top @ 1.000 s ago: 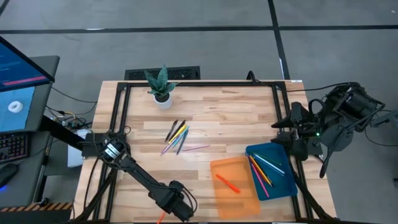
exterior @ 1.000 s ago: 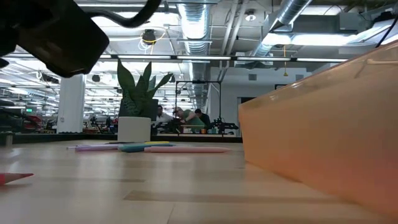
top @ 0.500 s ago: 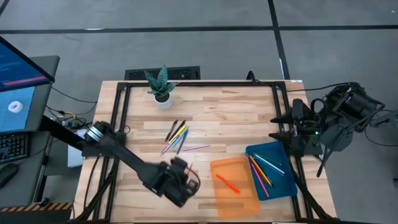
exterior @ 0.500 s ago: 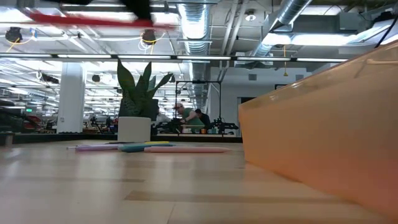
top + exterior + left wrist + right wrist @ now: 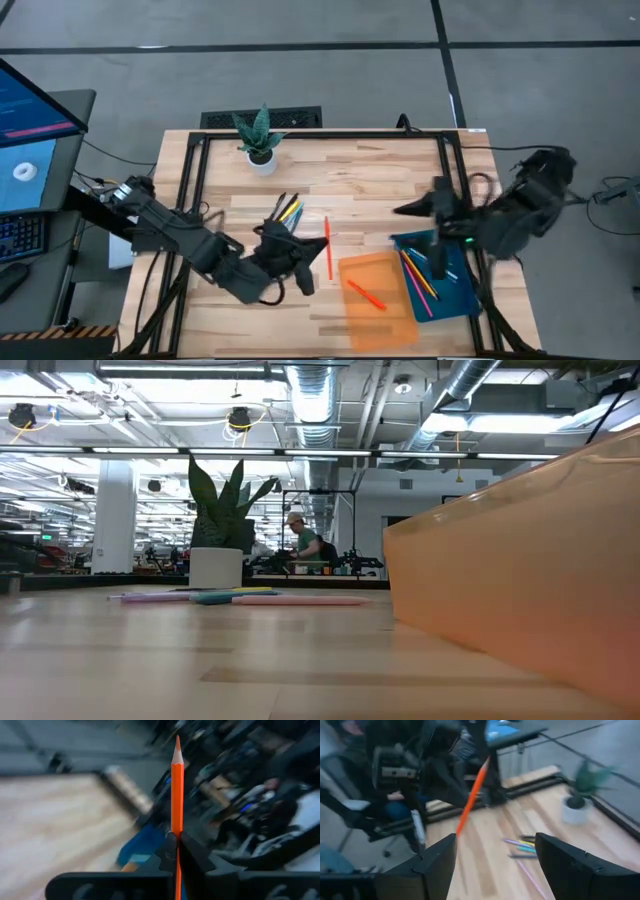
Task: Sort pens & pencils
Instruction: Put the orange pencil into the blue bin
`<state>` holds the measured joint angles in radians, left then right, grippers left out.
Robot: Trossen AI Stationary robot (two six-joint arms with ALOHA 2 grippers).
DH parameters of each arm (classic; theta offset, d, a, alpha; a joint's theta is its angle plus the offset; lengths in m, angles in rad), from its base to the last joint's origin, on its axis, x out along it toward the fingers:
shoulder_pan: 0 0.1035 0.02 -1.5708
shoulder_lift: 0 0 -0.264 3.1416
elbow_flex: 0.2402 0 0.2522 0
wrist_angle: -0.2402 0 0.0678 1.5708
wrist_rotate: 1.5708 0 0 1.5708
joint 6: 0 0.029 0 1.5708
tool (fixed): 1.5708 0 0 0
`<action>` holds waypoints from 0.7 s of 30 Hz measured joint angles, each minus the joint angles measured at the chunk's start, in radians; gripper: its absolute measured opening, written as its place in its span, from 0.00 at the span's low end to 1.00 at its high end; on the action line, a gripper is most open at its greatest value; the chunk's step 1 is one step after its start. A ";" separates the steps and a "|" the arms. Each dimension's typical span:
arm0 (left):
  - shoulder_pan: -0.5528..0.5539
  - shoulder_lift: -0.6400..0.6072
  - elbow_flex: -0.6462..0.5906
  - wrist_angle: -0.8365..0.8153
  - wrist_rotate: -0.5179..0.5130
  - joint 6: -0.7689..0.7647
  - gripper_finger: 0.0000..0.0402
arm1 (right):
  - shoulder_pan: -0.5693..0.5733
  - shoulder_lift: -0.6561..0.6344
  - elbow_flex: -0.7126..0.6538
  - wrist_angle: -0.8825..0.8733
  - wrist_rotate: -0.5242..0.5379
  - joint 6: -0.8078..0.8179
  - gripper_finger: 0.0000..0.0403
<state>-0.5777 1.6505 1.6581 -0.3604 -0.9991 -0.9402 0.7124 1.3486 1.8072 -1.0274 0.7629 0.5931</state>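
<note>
My left gripper (image 5: 316, 251) is shut on an orange-red pencil (image 5: 327, 248) and hovers between the pile and the orange tray (image 5: 395, 325). The pencil's sharpened tip (image 5: 177, 741) stands ahead of the gripper (image 5: 176, 841). Loose pens and pencils (image 5: 288, 211) lie in a pile mid-table, partly under the left arm; they also show in the low view (image 5: 235, 598). One orange pen (image 5: 365, 293) lies in the orange tray. Several pens (image 5: 420, 272) lie in the blue tray (image 5: 462, 290). My right gripper (image 5: 410, 212) is open (image 5: 495, 870) above the blue tray's far end. My left gripper pinches the pencil about its middle (image 5: 176, 827) between the two fingers. The fingers come from the table's left and lie across the pencil. The pencil is lifted clear of the table and runs from the far side toward the near side (image 5: 328, 270).
A potted plant (image 5: 259, 140) stands at the table's far edge, left of centre. A black frame (image 5: 195, 190) runs along the table's borders. The orange tray's wall (image 5: 520, 590) fills the right of the low view. A person stands far behind the table.
My left gripper has risen from the table's near edge and swung toward the far side and the right, lifting the orange-red pencil clear of the table near the orange tray. My right arm has moved from the right edge leftward over the blue tray.
</note>
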 joint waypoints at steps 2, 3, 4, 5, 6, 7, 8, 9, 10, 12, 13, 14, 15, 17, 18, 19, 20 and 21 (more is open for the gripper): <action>0.001 -0.012 0.001 0.145 -0.001 0.161 0.00 | -0.055 0.034 0.000 0.106 -0.084 -0.065 0.72; 0.001 -0.015 0.001 0.205 -0.001 0.231 0.00 | -0.084 0.054 0.000 0.156 -0.128 -0.089 0.72; 0.002 -0.016 0.001 0.261 0.000 0.292 0.00 | -0.111 0.072 0.000 0.198 -0.169 -0.108 0.72; 0.002 -0.016 0.001 0.314 0.010 0.352 0.00 | -0.133 0.089 0.000 0.227 -0.205 -0.123 0.72; 0.002 -0.016 0.001 0.358 0.021 0.402 0.00 | -0.150 0.106 0.000 0.246 -0.229 -0.131 0.72; 0.001 -0.016 0.001 0.399 0.032 0.446 0.00 | -0.163 0.120 0.000 0.264 -0.242 -0.138 0.72; 0.001 -0.016 0.001 0.432 0.041 0.479 0.00 | -0.174 0.133 0.000 0.285 -0.244 -0.148 0.72; -0.001 -0.016 0.001 0.458 0.046 0.501 0.00 | -0.182 0.142 0.000 0.299 -0.247 -0.156 0.72; -0.001 -0.016 0.001 0.478 0.047 0.520 0.00 | -0.187 0.149 0.000 0.311 -0.249 -0.158 0.72; -0.001 -0.015 0.001 0.509 0.050 0.556 0.00 | -0.197 0.161 0.000 0.335 -0.263 -0.160 0.72; -0.001 -0.015 0.001 0.521 0.050 0.570 0.00 | -0.203 0.166 0.000 0.341 -0.269 -0.166 0.72; -0.001 -0.015 0.001 0.535 0.050 0.586 0.00 | -0.207 0.173 0.000 0.347 -0.271 -0.176 0.72; -0.001 -0.015 0.001 0.544 0.050 0.596 0.00 | -0.211 0.179 0.000 0.363 -0.280 -0.183 0.72; 0.000 -0.015 0.001 0.546 0.050 0.607 0.00 | -0.213 0.183 0.000 0.389 -0.298 -0.198 0.72; 0.004 -0.015 0.001 0.545 0.050 0.607 0.00 | -0.213 0.182 0.000 0.404 -0.305 -0.201 0.72; 0.007 -0.015 0.001 0.543 0.052 0.607 0.00 | -0.215 0.180 0.000 0.414 -0.307 -0.202 0.72; 0.009 -0.015 0.001 0.543 0.055 0.607 0.00 | -0.218 0.178 0.001 0.416 -0.310 -0.203 0.72; 0.013 -0.015 0.001 0.543 0.060 0.607 0.00 | -0.217 0.178 0.001 0.417 -0.310 -0.203 0.72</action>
<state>-0.5645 1.6352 1.6588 0.1825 -0.9394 -0.3332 0.4950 1.5265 1.8084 -0.6105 0.4526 0.3901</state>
